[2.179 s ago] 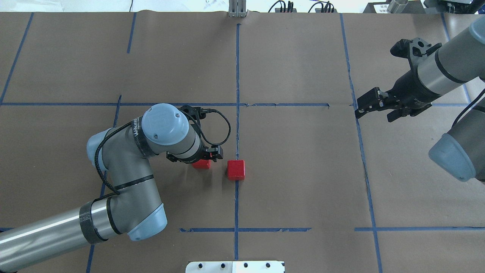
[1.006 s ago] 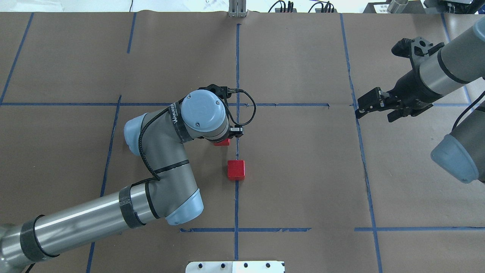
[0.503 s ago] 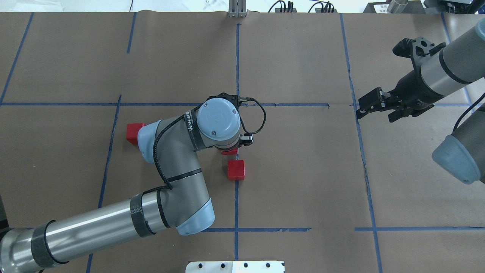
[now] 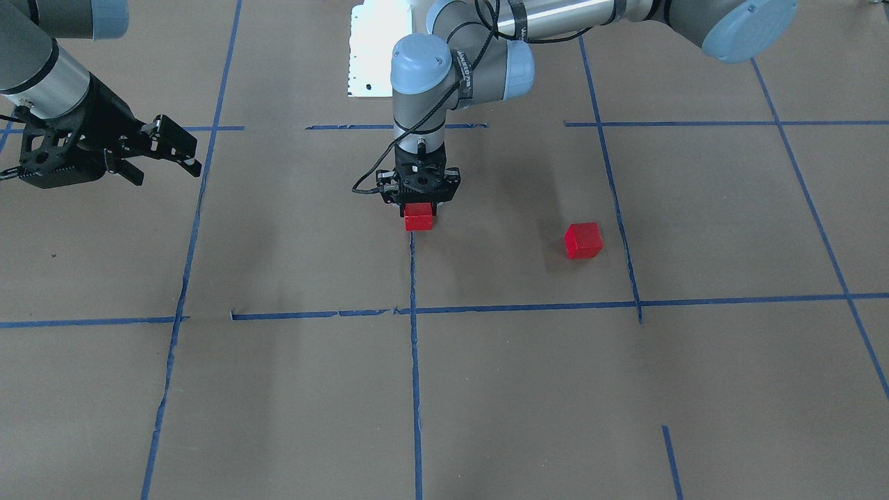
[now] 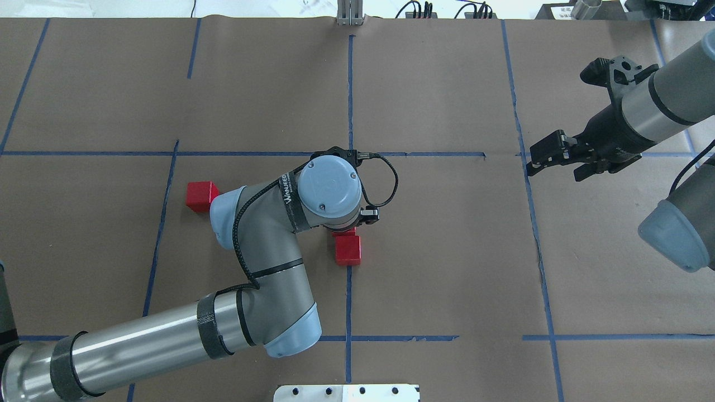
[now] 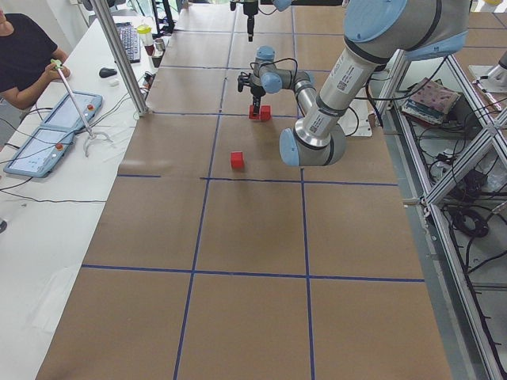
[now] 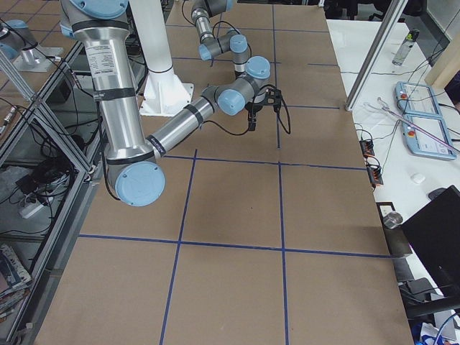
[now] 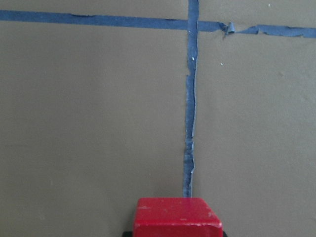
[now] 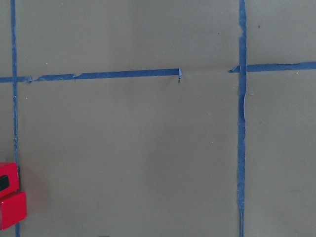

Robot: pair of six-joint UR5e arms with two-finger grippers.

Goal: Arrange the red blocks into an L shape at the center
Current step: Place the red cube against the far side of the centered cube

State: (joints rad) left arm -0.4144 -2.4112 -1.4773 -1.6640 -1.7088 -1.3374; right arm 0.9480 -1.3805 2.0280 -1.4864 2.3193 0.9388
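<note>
Brown paper covers the counter (image 5: 447,251), ruled into big cells by blue tape (image 5: 349,95) that's torn in spots. A white mounting plate (image 5: 346,392) sits at the robot's near edge. In the left side view, an operator (image 6: 22,55) sits beyond the far edge with grey control tablets (image 6: 70,111) alongside.

Now the red blocks: three small bright cubes, matte and plain. The resting block (image 5: 348,251) lies right on the centre tape line. The held block (image 4: 418,222) is down low on its far side, touching it or very nearly. I can't tell whether it rests on the paper. The loose block (image 5: 199,196) lies alone, well off to the left.

The left hand (image 4: 419,207) points straight down, fingers pinching the held block on two opposite sides. The right hand (image 5: 540,155) hangs far out on the right, well apart from all three blocks. How wide its fingers stand, I can't tell.
</note>
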